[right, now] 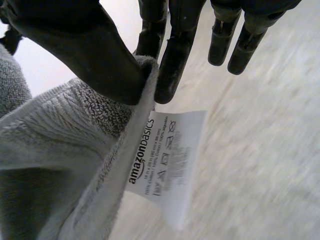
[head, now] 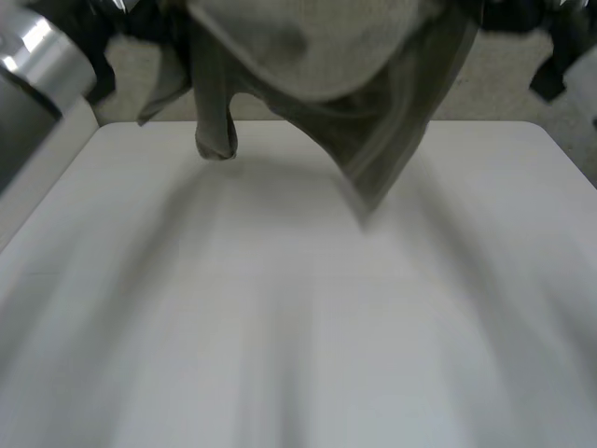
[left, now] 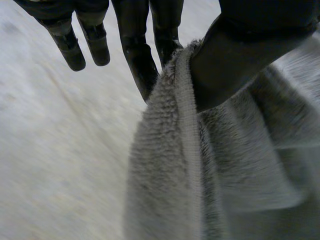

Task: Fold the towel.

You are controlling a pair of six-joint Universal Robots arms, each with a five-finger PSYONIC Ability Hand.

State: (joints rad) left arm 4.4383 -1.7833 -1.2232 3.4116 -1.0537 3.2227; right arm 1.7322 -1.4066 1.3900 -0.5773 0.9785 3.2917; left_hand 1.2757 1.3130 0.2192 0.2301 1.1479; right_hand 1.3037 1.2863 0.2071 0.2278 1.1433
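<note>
- Grey terry-cloth towel (head: 354, 103): hanging in the air over the far half of the bench, bunched in loose folds. Its upper edge is running across from one hand to the other, and its body is dropping below them. One fold is ending in a rounded lump left of centre, and the lowest point is trailing down right of centre. Whether that tip is touching the bench cannot be told.
- Small white printed care label (right: 167, 160): dangling from the towel's hem just below the right hand's grip.
- Right hand (right: 85, 50): pinching the hemmed edge between thumb and two fingers, with the other fingers straight and free beside it.
- Left hand (left: 235, 60): likewise clamping the hemmed edge between thumb and fingers, with the spare fingers extended clear of the cloth.
- Governing relation: the towel is lying below and between both hands, equally held, so the coming move is likely depending on lowering them together to lay the cloth flat.
- Flat white bench (head: 298, 327): lying bare beneath the hanging cloth.
</note>
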